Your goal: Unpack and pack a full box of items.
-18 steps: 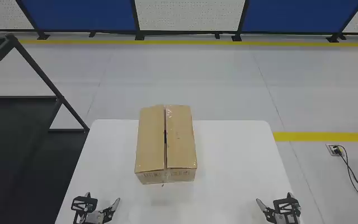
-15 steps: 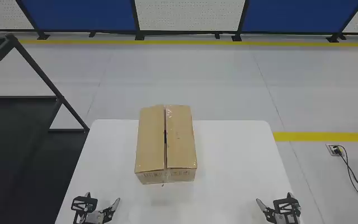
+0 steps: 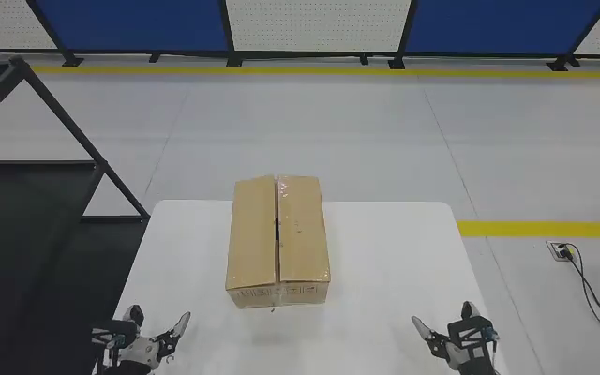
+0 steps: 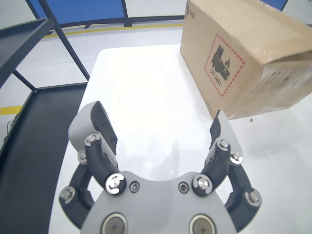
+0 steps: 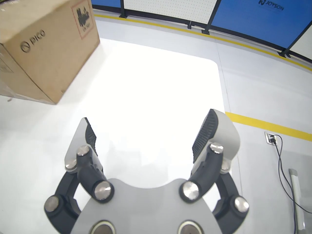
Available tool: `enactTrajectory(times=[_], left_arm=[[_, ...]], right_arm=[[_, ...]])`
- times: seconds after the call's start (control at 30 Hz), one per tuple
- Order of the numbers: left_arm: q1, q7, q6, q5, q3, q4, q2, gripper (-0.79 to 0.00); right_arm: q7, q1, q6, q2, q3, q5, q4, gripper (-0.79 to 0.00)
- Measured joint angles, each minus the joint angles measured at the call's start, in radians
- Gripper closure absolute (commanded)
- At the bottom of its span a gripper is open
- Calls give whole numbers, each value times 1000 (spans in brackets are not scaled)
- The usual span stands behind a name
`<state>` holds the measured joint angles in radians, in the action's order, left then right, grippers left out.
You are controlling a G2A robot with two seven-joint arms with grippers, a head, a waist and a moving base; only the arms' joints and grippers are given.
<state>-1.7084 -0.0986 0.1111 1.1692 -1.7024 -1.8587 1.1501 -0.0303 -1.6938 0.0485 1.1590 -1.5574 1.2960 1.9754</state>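
Closed cardboard box [image 3: 277, 240] standing on the white table [image 3: 394, 272], about midway between left and right, set toward the far half, long side running near to far. Top flaps down, seam along the middle of the lid, clear tape glinting over it. Red dotted label on the left side, another red-framed label on the right side. Left gripper [image 4: 157, 109] low over the near left corner of the table, pointed far and slightly right, fingers spread wide, nothing between the ribbed pads [image 4: 103, 125], bare tabletop under them. Right gripper [image 5: 148, 115] low over the near right corner, likewise spread wide and holding nothing, pointed far and slightly left. Both grippers well apart from the box, one on each side of its near end. Black metal rack [image 3: 56, 141] on the floor left of the table, its low tray just beside the table's left edge. Yellow line [image 3: 525, 228] on the floor to the right, floor socket with a cable [image 3: 560, 250] near it. Blue and white panels [image 3: 131, 23] along the far side of the room.
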Motion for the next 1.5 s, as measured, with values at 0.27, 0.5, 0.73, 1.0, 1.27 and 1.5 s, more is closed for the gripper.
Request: enactTrajectory(times=[0.27,0.5,0.73,1.0,1.27,1.5], left_arm=[[46,-47,64,-39,-47,-60,-2,-785],[42,-51,63,-36,-51,-65,-2,-785],[70,-14,56,-69,-39,-49,0,-785],[255,102,28,41,92,66,4,-785],[324,152,-63,48,164,136,17,-785],[316,151,-46,62,176,131,17,-785]], right_arm=[[-121,76,-9,10,60,-71,130,-785],[-114,75,-8,9,60,-70,129,-785],[-96,82,-22,13,54,-120,105,-785],[-60,155,-99,30,127,-154,83,-785],[-66,180,-161,40,158,-179,72,-785],[-64,176,-146,42,159,-199,63,-785]])
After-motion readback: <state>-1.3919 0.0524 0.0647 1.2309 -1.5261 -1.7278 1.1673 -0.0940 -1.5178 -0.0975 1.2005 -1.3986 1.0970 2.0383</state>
